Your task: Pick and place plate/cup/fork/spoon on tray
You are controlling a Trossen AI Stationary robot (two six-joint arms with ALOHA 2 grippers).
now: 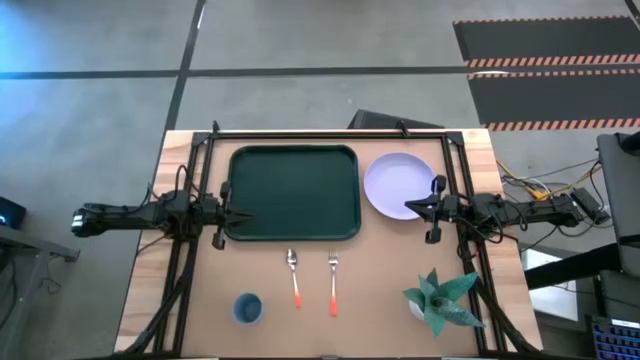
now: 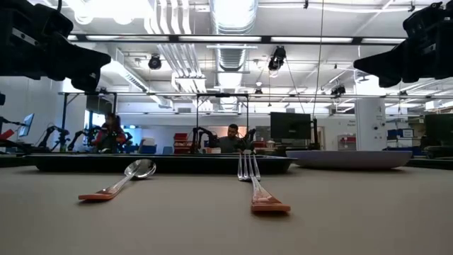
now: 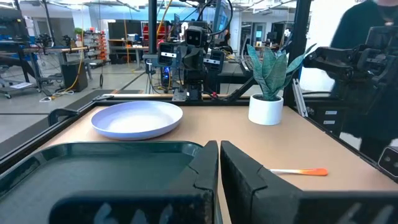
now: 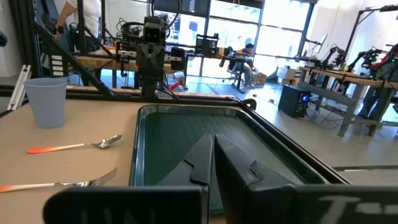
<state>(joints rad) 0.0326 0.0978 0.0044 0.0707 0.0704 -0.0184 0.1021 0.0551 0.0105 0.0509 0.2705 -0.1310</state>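
- Cup (image 1: 248, 307): blue, upright near the desk's (image 1: 370, 300) front edge on the left, well apart from the other tableware.
- Potted plant (image 1: 438, 300): spiky green leaves in a white pot, front right of the desk (not a task item).
- Spoon (image 1: 293, 275) and fork (image 1: 333, 278): side by side between the front edge and the tray, apart from each other, orange-red handles toward the front, metal heads toward the tray; spoon on the left, fork on the right.
- Left hand (image 1: 240, 214): over the tray's left edge, fingers pressed together, holding nothing; in the left wrist view the two dark fingers (image 3: 202, 174) meet above the tray's rim.
- Right hand (image 1: 412, 206): at the lower right edge of the plate, fingers likewise closed and empty.
- Tray (image 1: 293, 160): dark green, with nothing on it, lying flat at desk centre, beyond the cutlery.
- Plate (image 1: 395, 180): pale lavender, flat on the desk just right of the tray, not on it.
- Background, low view: people seated at workstations beyond the desk.
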